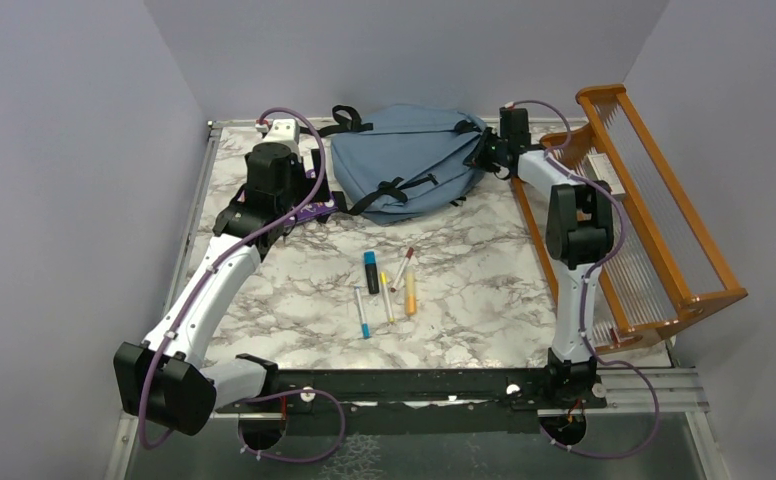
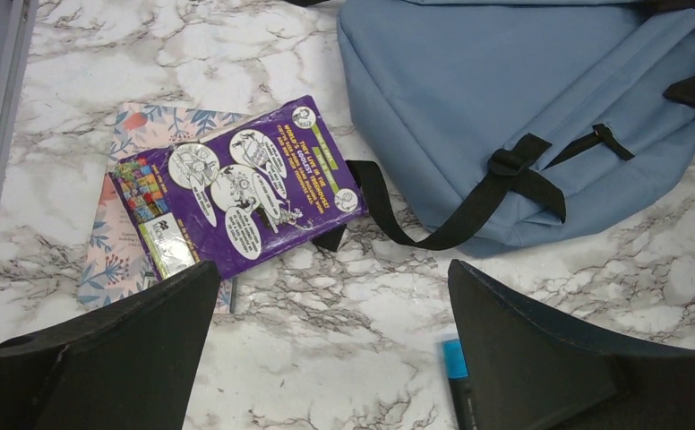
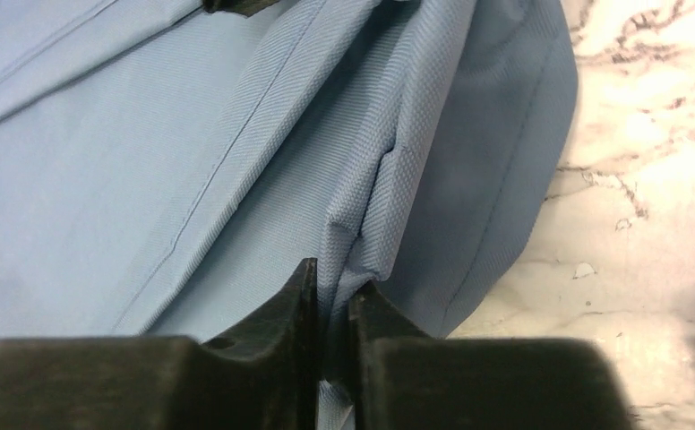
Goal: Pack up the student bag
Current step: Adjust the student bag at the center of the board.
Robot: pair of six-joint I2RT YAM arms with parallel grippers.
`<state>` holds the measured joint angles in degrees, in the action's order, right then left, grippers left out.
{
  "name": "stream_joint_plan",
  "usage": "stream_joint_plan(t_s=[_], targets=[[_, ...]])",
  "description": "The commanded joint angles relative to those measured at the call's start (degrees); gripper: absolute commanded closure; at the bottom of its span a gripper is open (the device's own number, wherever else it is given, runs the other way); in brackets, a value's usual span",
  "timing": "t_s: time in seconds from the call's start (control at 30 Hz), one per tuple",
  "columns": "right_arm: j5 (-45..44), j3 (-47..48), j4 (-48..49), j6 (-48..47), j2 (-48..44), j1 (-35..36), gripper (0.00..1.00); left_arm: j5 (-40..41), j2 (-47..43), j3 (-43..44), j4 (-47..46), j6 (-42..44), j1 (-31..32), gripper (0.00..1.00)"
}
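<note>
The student bag (image 1: 404, 155) is lying flat at the far end of the table (image 1: 484, 300). The right gripper (image 3: 333, 287) is pinching a fold of fabric at the bag's right edge, jaws drawn narrow on the cloth. The left gripper (image 2: 333, 300) is hanging with jaws spread wide, holding nothing, just off the bag's left side above a purple book (image 2: 236, 188) lying on a floral notebook (image 2: 120, 251). Pens (image 1: 386, 285) are waiting on the bag's near side. I'd say they're working on opening the bag. The next move is calling for lifting that fold or finding the zipper pull, which I can't make out.
</note>
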<state>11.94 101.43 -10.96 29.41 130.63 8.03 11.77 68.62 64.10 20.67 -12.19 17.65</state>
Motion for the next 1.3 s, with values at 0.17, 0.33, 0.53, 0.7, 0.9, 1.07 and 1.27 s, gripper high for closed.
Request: stream_joint_plan(t_s=[0.17,0.33,0.53,0.7,0.9,1.07,1.27], targets=[[5.52,-1.12,5.42,-8.65,-11.21,0.23,0.99,0.86,0.15,2.07,-0.87,-0.2,0.19,0.01],[6.76,0.98,5.18,-12.76,-16.6,0.21,0.99,0.92,0.62,2.99,-0.72,-0.36,0.19,0.01],[6.32,4.46,3.58,-17.44,-22.25,0.23,0.99,1.07,0.37,2.82,-0.8,-0.47,0.19,0.01],[0.92,6.55,2.98,-23.54,-26.34,0.23,0.99,0.52,0.92,3.33,-1.23,-0.74,0.19,0.01],[-5.35,10.03,2.31,-33.95,-28.69,0.23,0.99,0.23,2.44,4.47,-1.51,-0.56,0.19,0.01],[-6.81,14.45,1.64,-41.79,-28.94,0.27,0.99,0.03,2.99,5.22,-1.59,-0.43,0.19,0.01],[-14.58,13.84,1.85,-48.95,-29.44,1.06,0.99,0.18,2.6,5.51,-1.51,0.38,0.19,0.01]])
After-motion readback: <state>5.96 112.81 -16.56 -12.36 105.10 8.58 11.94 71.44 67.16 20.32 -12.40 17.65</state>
